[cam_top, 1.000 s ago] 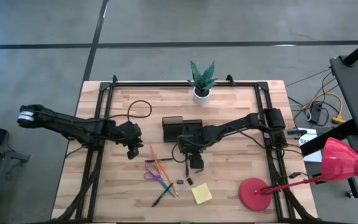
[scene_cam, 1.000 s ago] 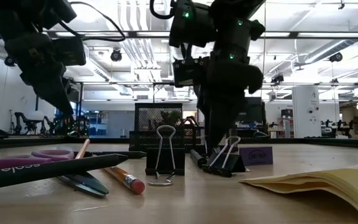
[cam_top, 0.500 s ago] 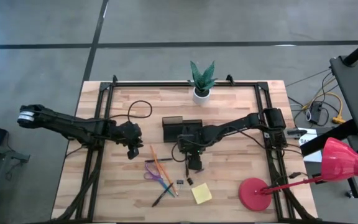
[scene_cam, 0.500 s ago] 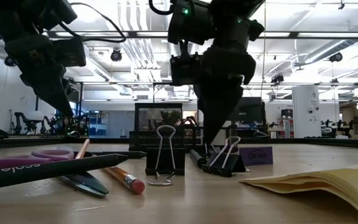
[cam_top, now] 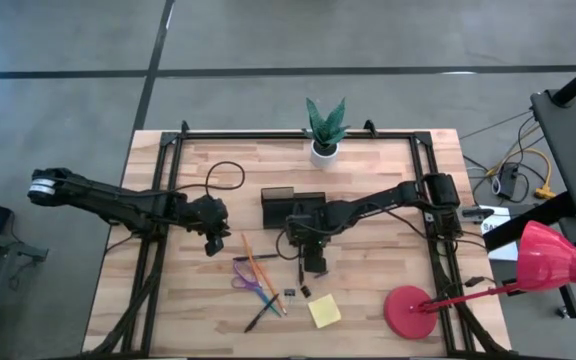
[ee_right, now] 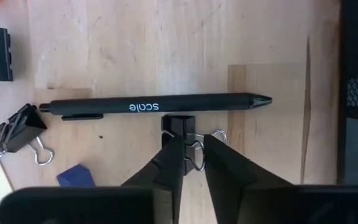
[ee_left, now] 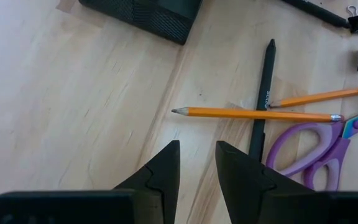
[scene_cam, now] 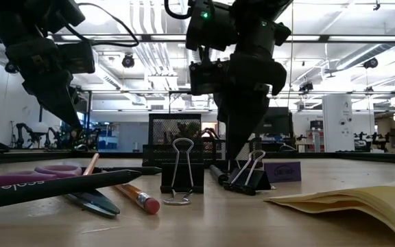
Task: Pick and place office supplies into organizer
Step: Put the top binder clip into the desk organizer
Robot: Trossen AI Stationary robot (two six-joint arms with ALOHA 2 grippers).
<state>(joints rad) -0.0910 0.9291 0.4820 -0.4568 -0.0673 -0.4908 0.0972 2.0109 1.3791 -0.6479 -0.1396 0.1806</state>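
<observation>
Binder clip (ee_right: 180,127) beside black pen (ee_right: 154,104), wire handles pinched between right hand (ee_right: 188,149) fingers.

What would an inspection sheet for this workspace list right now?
Surface: wooden table, no spills seen.
Job's things: organizer near the centre; pen, pencils, scissors, sticky pad and clip loose on the table.
Clutter: potted plant; red lamp.
Claws: right claw shut on the clip beside the pen; left claw open, empty.
Cables: black cable looped by the left arm.
Surroundings: grey floor; no person seen.
</observation>
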